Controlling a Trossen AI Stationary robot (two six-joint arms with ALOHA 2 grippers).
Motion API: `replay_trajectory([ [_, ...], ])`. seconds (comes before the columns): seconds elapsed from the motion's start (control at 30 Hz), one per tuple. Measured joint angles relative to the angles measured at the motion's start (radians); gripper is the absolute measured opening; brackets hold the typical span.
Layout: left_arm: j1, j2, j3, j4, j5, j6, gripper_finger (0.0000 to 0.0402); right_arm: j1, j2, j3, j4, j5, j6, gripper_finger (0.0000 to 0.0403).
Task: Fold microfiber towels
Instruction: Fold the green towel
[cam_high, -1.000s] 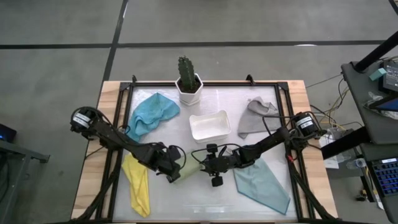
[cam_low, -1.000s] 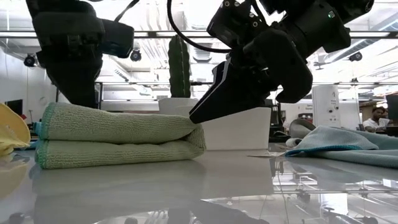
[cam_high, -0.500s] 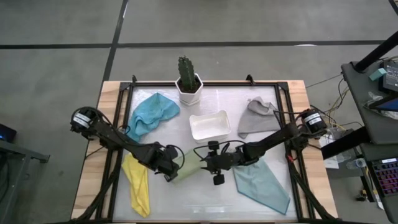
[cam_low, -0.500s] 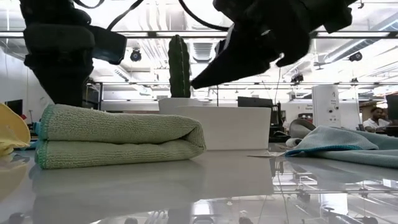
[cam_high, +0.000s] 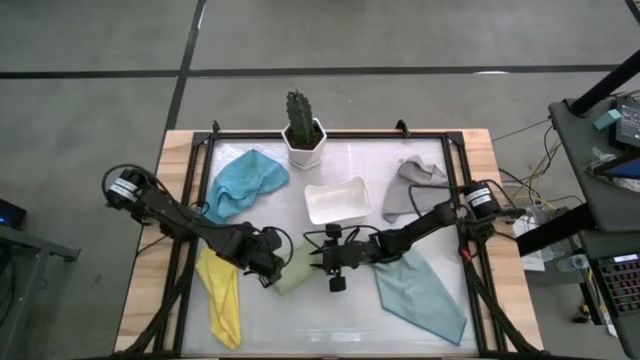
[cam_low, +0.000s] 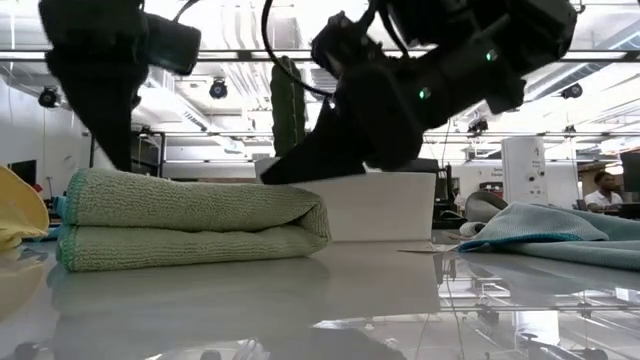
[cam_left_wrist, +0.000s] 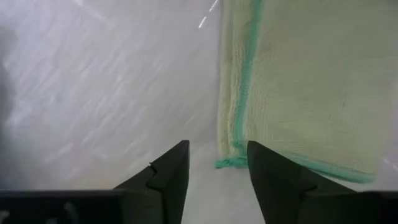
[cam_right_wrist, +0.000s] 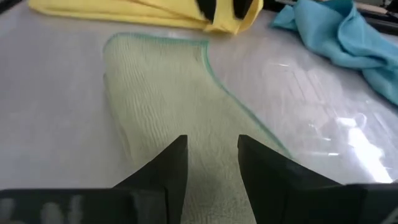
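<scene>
the tabletop (cam_high: 330, 320) is carrying five towels around the white tray (cam_high: 337, 200). the teal towel (cam_high: 424, 297) is lying flat, below and right of the tray in the high view; the blue towel (cam_high: 240, 183) is bunched to the tray's left, beside the cactus pot (cam_high: 303, 138); the yellow towel (cam_high: 222, 297) is lying well down-left of the tray; the grey towel (cam_high: 408, 188) is crumpled just right of the tray. the green towel (cam_high: 294, 272) is resting folded in a thick doubled pad just below the tray, its layers stacked evenly in the low view (cam_low: 190, 232).

the left fingers (cam_high: 270, 272) are now standing spread, just off the green towel's teal-stitched edge (cam_left_wrist: 239, 93) and pinching nothing; a second ago they were pressed together at that edge, so they are letting the fold go. the right fingers (cam_high: 318, 262) are sitting parted over the towel's tray-side end, with cloth showing between them in the right wrist view (cam_right_wrist: 211, 180); their gap is unchanged, but the arm has shifted lower and nearer the towel than half a second ago. whether they are touching the cloth i cannot tell.

judging from this, the green towel's fold is finishing and is holding its shape without the left grip. the other four are still looking unfolded, so most of the task is remaining. the likely next need is clearing both arms without dragging the top layer open.
</scene>
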Motion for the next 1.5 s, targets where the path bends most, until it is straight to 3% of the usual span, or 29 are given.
replay_trajectory([
  [0.1, -0.006, -0.023, 0.017, 0.045, 0.0, 0.096, 0.0145, -0.004, 0.026, 0.007, 0.001, 0.0, 0.003, 0.0132],
  [0.3, -0.102, -0.008, -0.019, 0.359, 0.007, 0.382, 0.0135, -0.006, 0.091, 0.053, -0.001, 0.0, 0.022, 0.0132],
  [0.8, -0.14, 0.128, -0.154, 0.531, 0.045, 0.295, 0.0005, -0.018, 0.116, 0.076, -0.061, 0.001, 0.026, 0.0132],
  [1.1, -0.14, 0.13, -0.167, 0.553, 0.088, 0.28, 0.0004, -0.023, 0.109, 0.077, -0.084, 0.003, 0.024, 0.0132],
  [1.5, -0.14, -0.016, -0.169, 0.467, 0.115, 0.285, 0.0004, -0.023, 0.036, 0.073, -0.144, 0.011, 0.005, 0.0132],
])
